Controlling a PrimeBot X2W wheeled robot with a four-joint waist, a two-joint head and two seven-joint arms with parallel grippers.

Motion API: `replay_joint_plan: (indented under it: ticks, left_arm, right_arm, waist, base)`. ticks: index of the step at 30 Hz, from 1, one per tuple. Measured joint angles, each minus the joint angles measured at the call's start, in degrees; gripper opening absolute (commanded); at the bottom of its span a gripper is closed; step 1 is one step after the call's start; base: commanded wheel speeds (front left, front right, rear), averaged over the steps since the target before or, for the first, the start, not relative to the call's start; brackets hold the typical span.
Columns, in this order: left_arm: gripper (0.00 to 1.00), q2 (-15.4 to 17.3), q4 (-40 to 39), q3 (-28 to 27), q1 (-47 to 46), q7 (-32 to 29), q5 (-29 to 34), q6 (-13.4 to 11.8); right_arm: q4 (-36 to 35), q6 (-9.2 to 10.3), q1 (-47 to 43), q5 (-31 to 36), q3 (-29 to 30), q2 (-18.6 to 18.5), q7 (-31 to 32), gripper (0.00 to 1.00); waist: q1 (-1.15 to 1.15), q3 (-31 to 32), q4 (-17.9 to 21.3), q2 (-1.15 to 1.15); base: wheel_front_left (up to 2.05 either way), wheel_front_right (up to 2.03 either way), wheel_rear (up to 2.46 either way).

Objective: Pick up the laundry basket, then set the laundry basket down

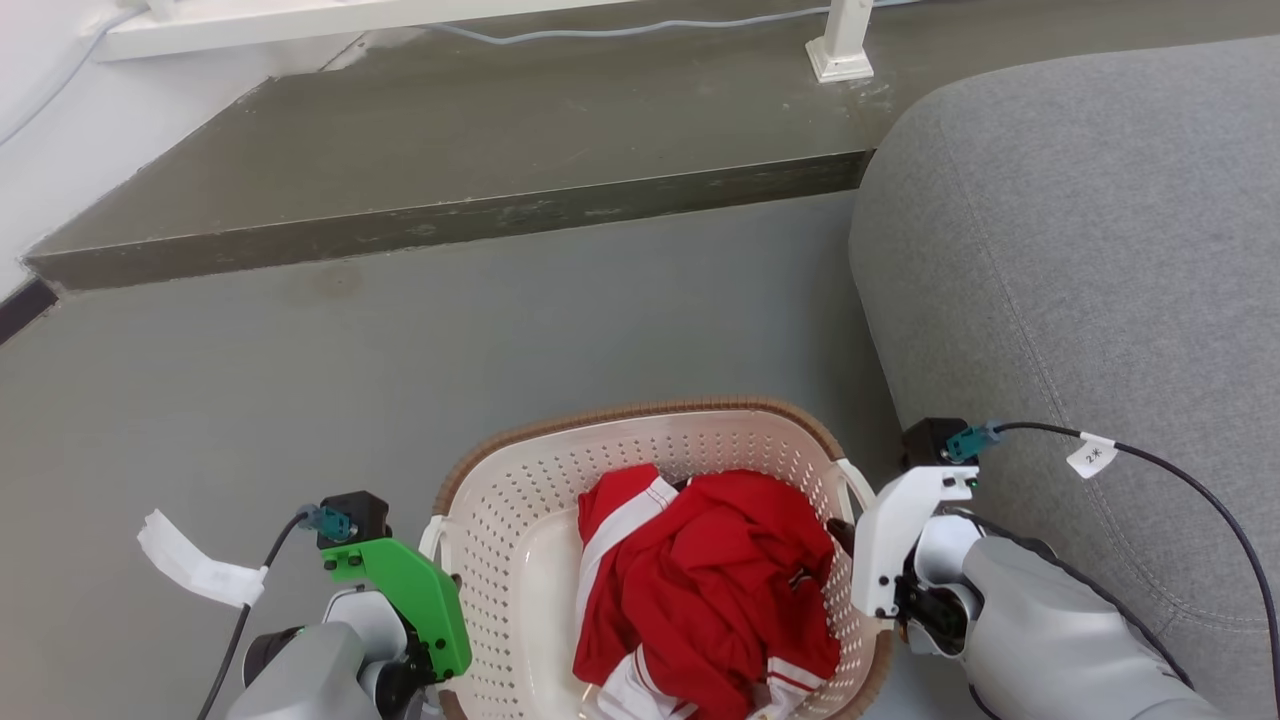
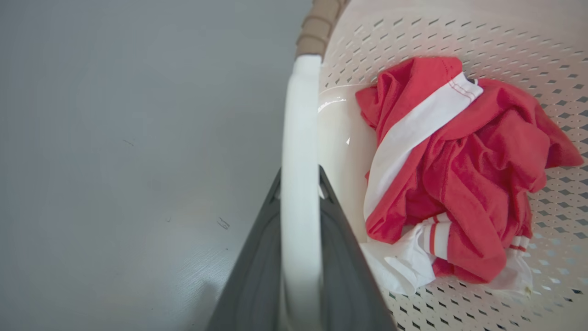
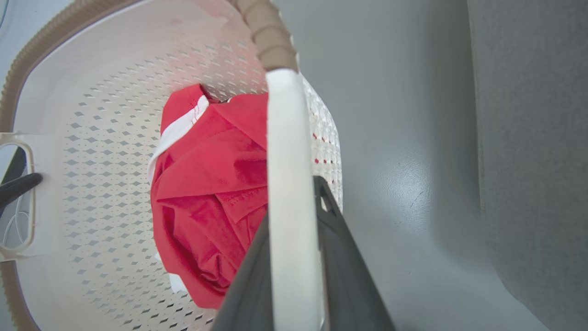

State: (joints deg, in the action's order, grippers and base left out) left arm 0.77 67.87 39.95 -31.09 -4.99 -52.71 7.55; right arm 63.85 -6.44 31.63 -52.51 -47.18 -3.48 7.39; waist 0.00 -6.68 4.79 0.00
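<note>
Your left claw (image 2: 299,184), right claw (image 3: 294,184) pinching white handles (image 2: 298,115) of cream perforated laundry basket (image 1: 540,500); brown rim (image 1: 640,409); red clothes (image 1: 720,585) lying inside.

Head camera looks down on the basket (image 1: 505,530); both wrist cameras see inside it closely, from opposite sides.

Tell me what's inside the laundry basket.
A crumpled red-and-white garment lies inside the laundry basket, toward its right side. The basket floor beneath the cloth, and anything under it, is covered.
</note>
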Motion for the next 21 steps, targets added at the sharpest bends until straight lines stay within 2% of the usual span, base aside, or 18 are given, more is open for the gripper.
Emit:
replay_joint_plan:
  ticks: [21]
  left_arm:
    - [0.00, 0.02, 0.27, 0.13, -1.80, 1.07, -0.56, 0.00]
  right_arm:
    - [0.48, 0.00, 3.18, -0.62, -1.14, 0.00, -0.80, 0.00]
  waist:
    - [0.00, -3.29, 0.37, 0.00]
  base:
    - [0.00, 0.00, 0.00]
